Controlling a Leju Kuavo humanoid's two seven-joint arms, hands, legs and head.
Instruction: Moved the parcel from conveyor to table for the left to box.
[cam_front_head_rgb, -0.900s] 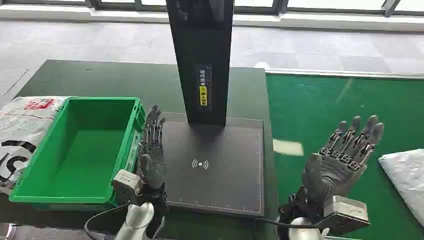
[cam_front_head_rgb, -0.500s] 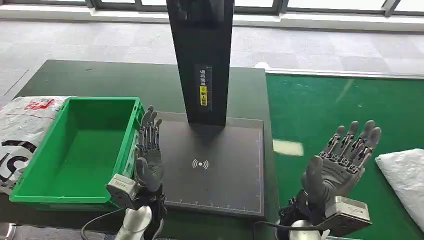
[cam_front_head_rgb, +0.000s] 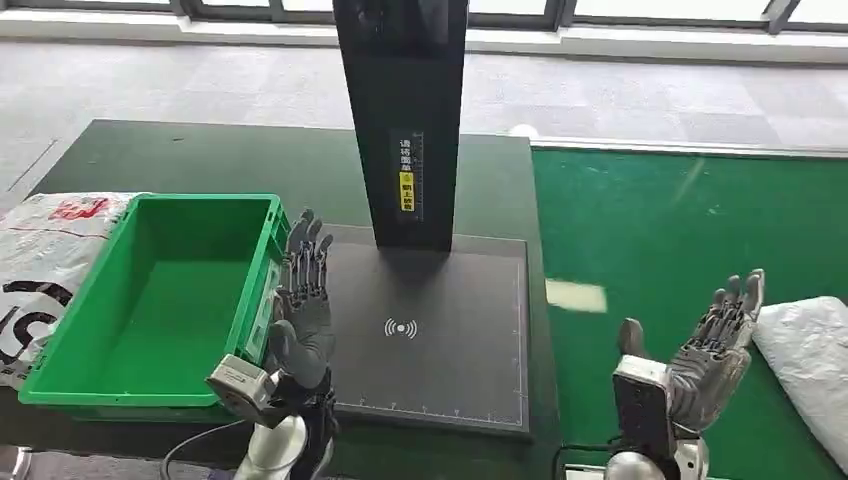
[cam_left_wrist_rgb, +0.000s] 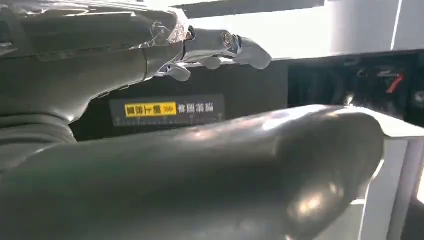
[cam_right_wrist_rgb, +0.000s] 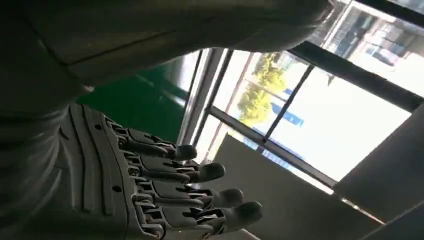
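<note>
parcel (cam_front_head_rgb: 806, 345): white, soft-wrapped, lying on the green conveyor belt (cam_front_head_rgb: 650, 230) at the far right of the head view, part of it cut off by the picture's edge. not held by anything.
right hand (cam_front_head_rgb: 715, 345): raised over the belt, just beside the parcel's near edge, fingertips close to the wrapping; whether they touch it cannot be told. fingers (cam_front_head_rgb: 740, 295) extended and apart, thumb standing off to the side, nothing in the grasp. palm turned edge-on toward the parcel.
right hand, wrist view (cam_right_wrist_rgb: 150, 195): fingers stretched out side by side with gaps between them, holding nothing; windows and a strip of green belt behind.
left hand (cam_front_head_rgb: 303, 300): upright over the left edge of the black scanner pad (cam_front_head_rgb: 440, 340), right beside the wall of the green bin (cam_front_head_rgb: 60, 370). fingers straight and slightly apart, holding nothing.
left hand, wrist view (cam_left_wrist_rgb: 200, 170): thick grey thumb across most of the frame, a metal-tipped finger (cam_left_wrist_rgb: 225, 45) above it; a yellow and white label (cam_left_wrist_rgb: 167, 109) on the black column shows between them.
green bin: open-topped, on the dark table (cam_front_head_rgb: 200, 160), left of the scanner pad.
scanner pad: flat, black, with a white wireless mark (cam_front_head_rgb: 401, 328) in the middle; a black column (cam_front_head_rgb: 400, 90) rises from its far edge.
printed bag (cam_front_head_rgb: 45, 250): white with red and black print, lying beside and partly under the bin on the left.
belt marker: a pale rectangle (cam_front_head_rgb: 577, 295) on the green belt, between pad and right hand.
</note>
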